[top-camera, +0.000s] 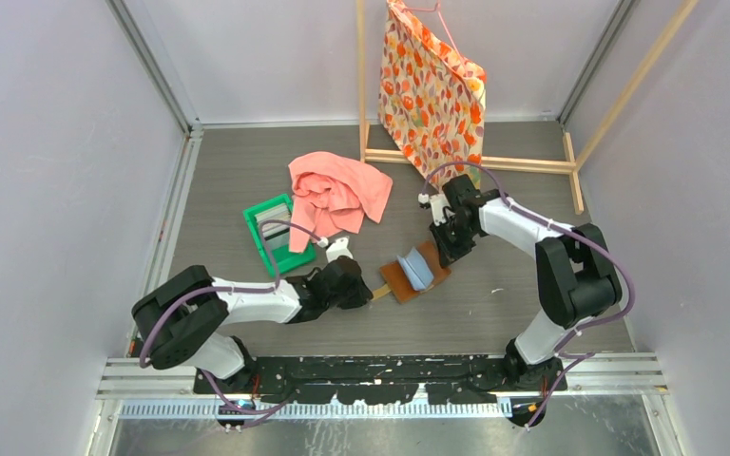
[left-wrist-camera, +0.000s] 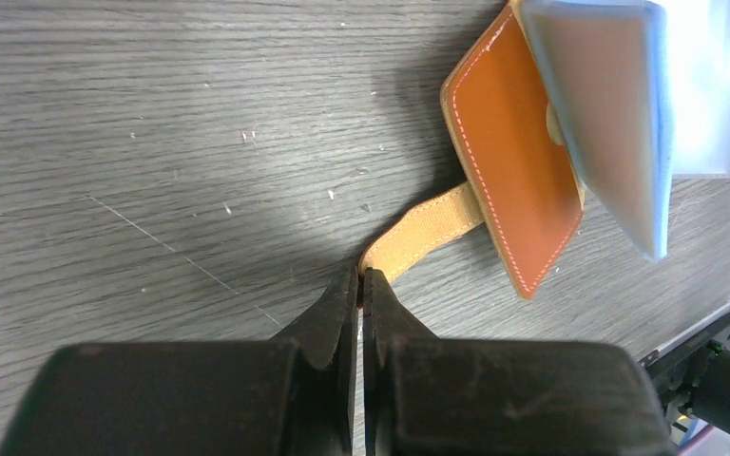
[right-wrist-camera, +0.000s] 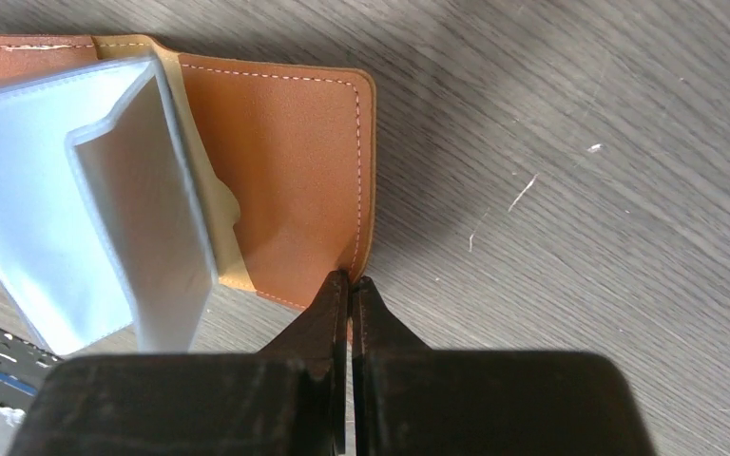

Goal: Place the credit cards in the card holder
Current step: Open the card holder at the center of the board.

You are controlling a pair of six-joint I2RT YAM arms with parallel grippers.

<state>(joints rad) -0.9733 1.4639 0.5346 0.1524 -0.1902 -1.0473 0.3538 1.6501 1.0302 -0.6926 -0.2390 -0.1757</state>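
The left end effector (left-wrist-camera: 361, 285) has its fingers pressed together on the tip of the tan snap tab (left-wrist-camera: 423, 233), pinching that strap where it curls away from the wallet. The right end effector (right-wrist-camera: 350, 283) is likewise closed tight, nipping the stitched edge of the brown leather cover near one corner.

Between the two arms lies the card holder (top-camera: 416, 271), open on the grey wood-grain table (top-camera: 551, 161), roughly in the middle and just ahead of the arm bases. Its leather cover lies flat while its pale grey pockets (right-wrist-camera: 48, 228) stand up in a loose fan.

Further out, to the left and well apart from the wallet, sits a green tray (top-camera: 252, 217). The credit cards (top-camera: 274, 228) appear to lie inside it as pale flat shapes, though they are too small to tell apart. A pink cloth (top-camera: 337, 195) is crumpled just beside the tray and overlaps its right edge.

The step in hand looks like steadying the wallet and holding it open from two sides; no card is in either end effector, so loading has not yet begun. The next move probably calls for one arm to let go and reach to the tray for a card, while the other pins the wallet so a pocket mouth stays reachable.
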